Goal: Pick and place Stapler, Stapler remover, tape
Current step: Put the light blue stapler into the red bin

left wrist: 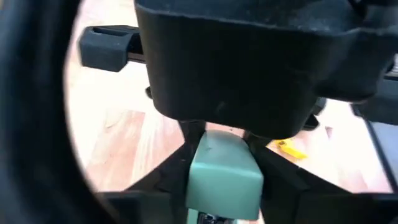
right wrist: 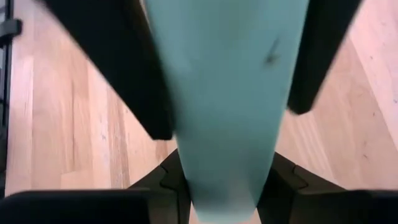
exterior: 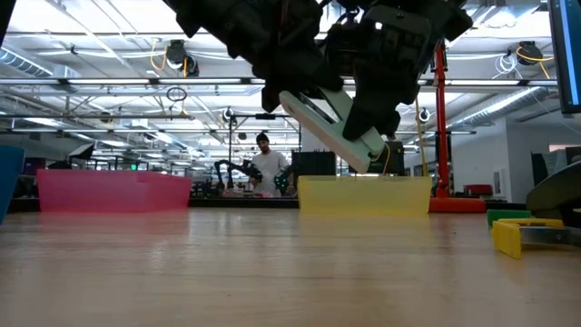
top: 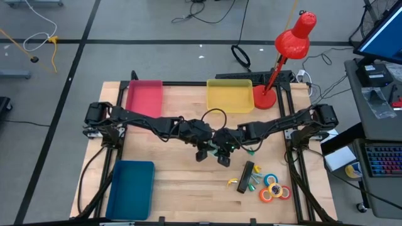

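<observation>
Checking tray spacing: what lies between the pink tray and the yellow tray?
Bare wood between the pink tray and yellow tray, in the high view.

Robotics lab in a large open industrial hall.

Wooden table (top: 188, 188) on a dark metal frame, two dark arms mounted at its sides, cables (top: 207, 9) trailing over a grey floor marked with tape lines. Beyond the table: high ceiling with exposed pipes and ducts (exterior: 109, 82), strip lighting, more robot rigs (exterior: 227, 173), a person (exterior: 266, 163) at a far bench. Keyboard (top: 383, 162) and monitor (top: 383, 31) on a side desk.
</observation>
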Robot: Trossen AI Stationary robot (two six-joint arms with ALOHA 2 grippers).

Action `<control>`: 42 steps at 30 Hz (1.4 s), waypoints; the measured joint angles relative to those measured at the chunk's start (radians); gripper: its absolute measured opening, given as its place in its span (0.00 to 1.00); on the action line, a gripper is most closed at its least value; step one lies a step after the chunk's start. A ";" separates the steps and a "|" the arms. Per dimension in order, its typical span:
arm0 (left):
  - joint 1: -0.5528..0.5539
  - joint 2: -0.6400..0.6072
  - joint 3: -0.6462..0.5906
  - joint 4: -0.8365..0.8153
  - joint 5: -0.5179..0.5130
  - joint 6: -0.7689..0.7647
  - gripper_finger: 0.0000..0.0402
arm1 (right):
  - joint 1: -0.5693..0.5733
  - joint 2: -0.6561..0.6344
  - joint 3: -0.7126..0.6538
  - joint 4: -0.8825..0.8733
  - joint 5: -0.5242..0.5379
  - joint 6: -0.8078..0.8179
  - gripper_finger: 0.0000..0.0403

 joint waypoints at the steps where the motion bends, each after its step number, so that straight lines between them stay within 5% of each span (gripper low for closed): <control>1: 0.002 -0.001 0.000 -0.002 0.006 -0.001 0.32 | 0.000 0.000 0.000 0.002 -0.002 -0.002 0.28; 8: 0.019 -0.001 0.000 -0.005 0.064 -0.030 0.32 | -0.001 0.000 0.000 0.003 -0.008 0.015 0.29; 17: 0.019 -0.001 0.001 -0.079 0.049 -0.102 0.32 | -0.006 0.002 0.000 -0.031 -0.028 0.064 0.59; 24: 0.019 -0.040 0.000 -0.212 0.009 -0.159 0.32 | -0.010 0.002 0.000 -0.034 -0.028 0.063 0.67; 28: 0.018 -0.128 0.000 -0.376 -0.142 -0.166 0.32 | -0.017 0.002 0.000 -0.031 -0.028 0.061 0.67; 34: 0.018 -0.309 0.000 -0.673 -0.526 -0.212 0.32 | -0.029 0.002 0.000 -0.031 -0.028 0.056 0.65; 42: 0.056 -0.544 -0.054 -0.989 -0.969 -0.436 0.32 | -0.037 0.002 0.000 -0.016 -0.028 0.039 0.65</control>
